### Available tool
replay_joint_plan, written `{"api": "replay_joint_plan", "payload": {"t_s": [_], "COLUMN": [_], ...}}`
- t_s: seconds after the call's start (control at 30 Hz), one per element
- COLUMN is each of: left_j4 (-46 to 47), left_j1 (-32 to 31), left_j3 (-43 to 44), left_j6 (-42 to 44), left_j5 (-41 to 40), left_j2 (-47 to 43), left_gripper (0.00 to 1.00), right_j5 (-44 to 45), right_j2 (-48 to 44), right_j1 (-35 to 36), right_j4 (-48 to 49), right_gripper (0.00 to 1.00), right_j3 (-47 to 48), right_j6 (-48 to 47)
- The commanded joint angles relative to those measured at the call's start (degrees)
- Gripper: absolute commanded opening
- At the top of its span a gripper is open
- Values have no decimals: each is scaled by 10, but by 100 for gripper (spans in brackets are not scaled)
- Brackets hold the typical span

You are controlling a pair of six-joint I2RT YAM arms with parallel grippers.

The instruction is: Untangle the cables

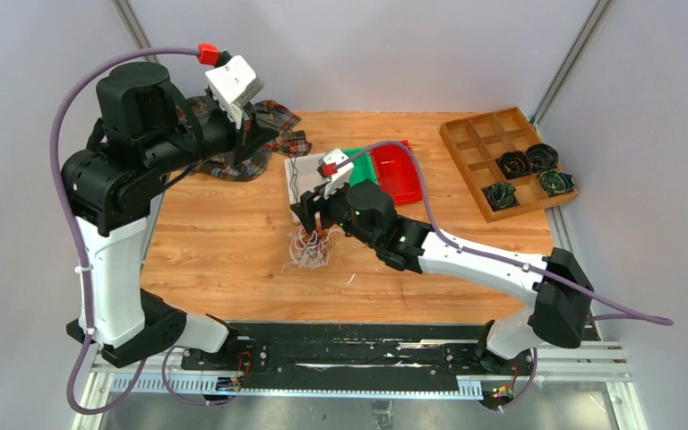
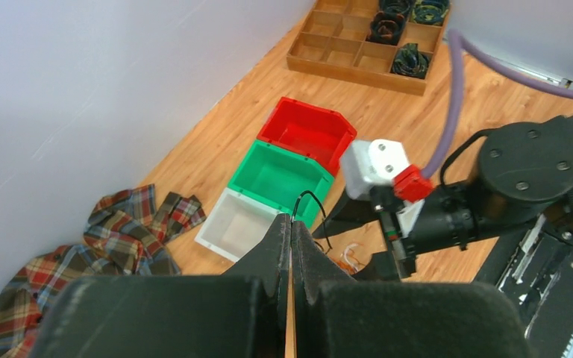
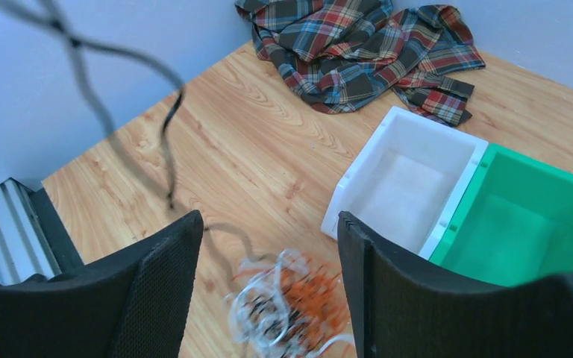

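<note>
top, wooden tray (image 1: 477,148): far right corner of the table (image 1: 215,251), right up against its right edge. Four compartments have a dark coil (image 1: 513,165) each.
top, bins: red bin (image 1: 400,172), green bin (image 1: 361,161) and white bin (image 1: 297,177) sit in a touching row mid-table, partly hidden under the right arm.
top, cables (image 1: 310,249): messy bunch hanging in the air over mid-table, just in front of the white bin.
top, right gripper (image 1: 319,220): hanging right over the bunch. Can't tell if the tips touch it.
top, room: plain wood shows left of the bunch and toward the near edge. A plaid shirt (image 1: 279,118) is heaped at the far edge.
left wrist, left gripper (image 2: 291,224): jaws pressed together. A black strand (image 2: 310,195) looks pinched at the tips and curls off toward the bunch.
left wrist, bins: all three show just bare plastic inside.
right wrist, right gripper (image 3: 268,276): jaws standing wide with nothing between them. The bunch (image 3: 287,309) is below the gap.
right wrist, black strand (image 3: 168,127): blurry, rising from the bunch up past the left finger.
right wrist, white bin (image 3: 410,179): its near corner is just beside the bunch.
</note>
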Motion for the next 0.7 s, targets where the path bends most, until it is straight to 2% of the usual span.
{"api": "replay_joint_plan", "payload": {"t_s": [0.0, 0.1, 0.3, 0.5, 0.67], "left_j4": [8, 9, 8, 9, 9], "left_j1": [-3, -3, -3, -3, -3], "left_j3": [-1, 0, -5, 1, 23], "left_j6": [-11, -9, -4, -9, -19], "left_j5": [31, 35, 33, 42, 57], "left_j2": [-17, -23, -33, -34, -30], "left_gripper": [0, 0, 0, 0, 0], "right_j5": [3, 7, 8, 6, 3], "right_j2": [37, 47, 24, 8, 35], "right_j1": [6, 6, 6, 3, -9], "right_j4": [-21, -11, -1, 23, 33], "right_gripper": [62, 51, 41, 41, 41], "right_j3": [35, 20, -35, -86, -73], "right_j6": [-23, -14, 2, 12, 30]}}
